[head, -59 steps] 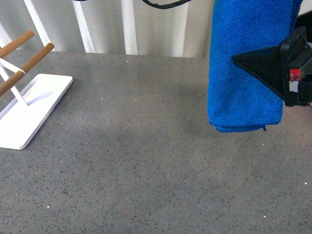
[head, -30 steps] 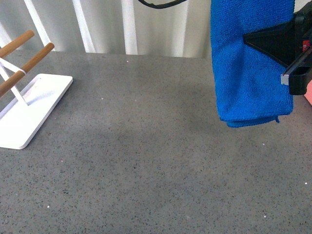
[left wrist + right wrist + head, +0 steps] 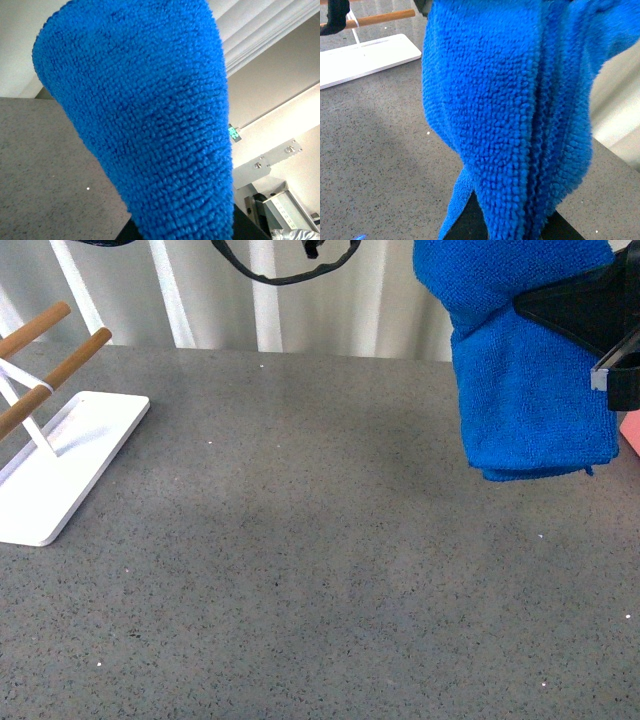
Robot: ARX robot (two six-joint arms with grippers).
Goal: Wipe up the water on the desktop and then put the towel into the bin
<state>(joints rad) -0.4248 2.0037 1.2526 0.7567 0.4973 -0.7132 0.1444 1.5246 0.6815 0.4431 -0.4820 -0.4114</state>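
The white rack [image 3: 60,470] at the left sits unchanged on the desktop [image 3: 300,570]. The folded towel [image 3: 530,400] hangs clear of the surface, higher and further right than before. The right gripper [image 3: 565,312] pinches it, just beside the bin [image 3: 633,435] corner. The left gripper [image 3: 245,230] stands nearly shut.

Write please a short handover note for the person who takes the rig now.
Right claw: shut on the towel, held in the air over the desktop.
Left claw: nearly shut.
Bin: only a pink corner shows, right of the towel.
Done: no water visible on the desktop.
To do: move the towel over the bin, release.
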